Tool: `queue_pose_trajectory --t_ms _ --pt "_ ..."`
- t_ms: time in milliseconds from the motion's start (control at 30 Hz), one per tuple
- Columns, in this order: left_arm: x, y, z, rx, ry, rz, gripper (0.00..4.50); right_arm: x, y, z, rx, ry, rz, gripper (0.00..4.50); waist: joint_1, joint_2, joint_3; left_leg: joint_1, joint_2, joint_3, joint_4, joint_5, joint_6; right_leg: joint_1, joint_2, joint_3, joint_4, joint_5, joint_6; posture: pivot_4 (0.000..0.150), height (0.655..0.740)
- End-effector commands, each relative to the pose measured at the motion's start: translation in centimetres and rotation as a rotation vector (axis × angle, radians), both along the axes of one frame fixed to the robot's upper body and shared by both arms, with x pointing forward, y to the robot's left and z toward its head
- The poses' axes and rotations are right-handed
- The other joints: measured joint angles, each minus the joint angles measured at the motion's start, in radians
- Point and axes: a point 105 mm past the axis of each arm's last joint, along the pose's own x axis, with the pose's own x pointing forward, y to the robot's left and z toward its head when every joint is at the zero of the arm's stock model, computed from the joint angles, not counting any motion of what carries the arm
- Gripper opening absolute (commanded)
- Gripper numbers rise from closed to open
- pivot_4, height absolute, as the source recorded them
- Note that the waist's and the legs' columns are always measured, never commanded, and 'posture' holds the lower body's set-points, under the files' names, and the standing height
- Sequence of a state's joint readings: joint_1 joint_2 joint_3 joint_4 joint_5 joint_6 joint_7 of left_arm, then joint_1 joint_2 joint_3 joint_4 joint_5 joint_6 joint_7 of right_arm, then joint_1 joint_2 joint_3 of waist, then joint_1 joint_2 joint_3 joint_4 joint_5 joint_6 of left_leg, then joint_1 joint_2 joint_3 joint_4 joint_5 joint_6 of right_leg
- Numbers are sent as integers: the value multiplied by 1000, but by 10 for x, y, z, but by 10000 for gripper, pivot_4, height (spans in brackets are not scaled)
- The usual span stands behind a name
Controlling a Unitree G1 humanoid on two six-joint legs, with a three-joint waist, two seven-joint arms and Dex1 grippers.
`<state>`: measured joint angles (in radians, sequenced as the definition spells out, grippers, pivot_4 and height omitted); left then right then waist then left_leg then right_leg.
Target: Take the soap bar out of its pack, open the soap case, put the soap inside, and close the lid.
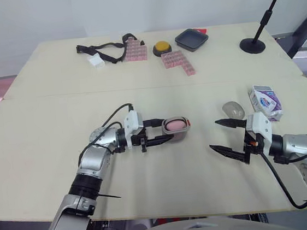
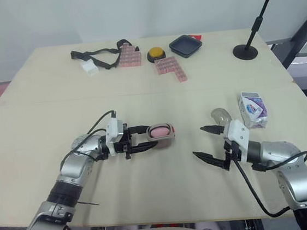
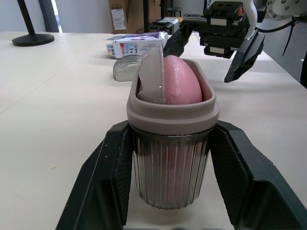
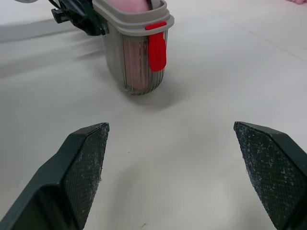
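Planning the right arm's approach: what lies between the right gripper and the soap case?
Nothing: the table between the right gripper and the soap case is bare, seen in the left eye and right wrist views.

Black strap (image 1: 105, 47), pink trays (image 1: 178, 62), yellow button (image 1: 162, 48) and dark dish (image 1: 192, 39) line the table's (image 1: 44, 121) far side.

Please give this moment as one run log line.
left gripper: shut on soap case | soap: inside case | clear lid: off, on table beside pack | right gripper: open, empty | next: close lid
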<state>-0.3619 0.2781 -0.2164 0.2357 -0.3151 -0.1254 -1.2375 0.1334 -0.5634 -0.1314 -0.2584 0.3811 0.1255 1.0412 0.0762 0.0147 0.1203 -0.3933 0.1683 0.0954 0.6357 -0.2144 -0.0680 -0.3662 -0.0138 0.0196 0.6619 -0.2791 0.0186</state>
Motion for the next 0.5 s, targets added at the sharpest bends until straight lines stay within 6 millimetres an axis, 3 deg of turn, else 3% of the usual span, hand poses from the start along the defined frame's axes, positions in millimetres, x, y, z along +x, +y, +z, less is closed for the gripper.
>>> queue_pose_trajectory --t_ms 33,167,500 --pt "2 -1 9 -15 -51 2 18728 2 -4 11 34 -61 -36 44649 -2 0 0 0 0 0 -1 0 0 0 0 0 0 0 0 1500 7400" --pt "3 0 8 -10 -56 4 18728 -1 -16 9 31 -66 -101 44649 2 0 0 0 0 -1 -2 0 0 1 0 -1 -3 0 0 1500 7400" --pt "0 -4 14 -25 -72 0 18728 -48 -99 -3 12 -4 -499 44649 -1 0 0 1 -2 -2 -5 -3 6 5 -3 -3 -9 0 0 1500 7400"
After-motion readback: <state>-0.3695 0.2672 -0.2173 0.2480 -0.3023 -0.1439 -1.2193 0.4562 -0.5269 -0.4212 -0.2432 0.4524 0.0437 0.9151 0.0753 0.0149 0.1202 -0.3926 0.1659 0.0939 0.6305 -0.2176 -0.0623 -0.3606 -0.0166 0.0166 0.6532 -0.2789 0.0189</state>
